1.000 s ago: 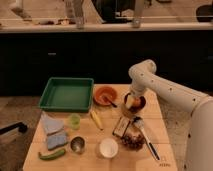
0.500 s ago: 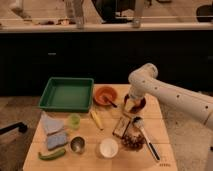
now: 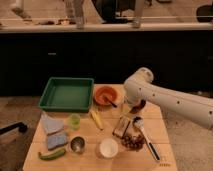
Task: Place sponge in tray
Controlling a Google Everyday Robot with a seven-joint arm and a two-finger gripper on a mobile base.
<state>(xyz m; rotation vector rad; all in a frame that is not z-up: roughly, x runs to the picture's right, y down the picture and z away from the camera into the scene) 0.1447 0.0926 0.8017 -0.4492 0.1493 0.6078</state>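
gripper (image 3: 136,107) hangs low just right of the orange bowl (image 3: 106,95), jaws spread wide. as far as i can make out nothing's in them, but it's murky there. sponge (image 3: 56,140) sits at the table's (image 3: 161,121) front left, just above the green pepper (image 3: 52,155), well apart from the tray (image 3: 66,95).

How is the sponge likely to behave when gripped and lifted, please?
The sponge looks soft and blocky, so it will probably squash under a pinch yet keep its shape. It lies flat, so rolling seems unlikely. The gripper hangs by the orange bowl, far off.
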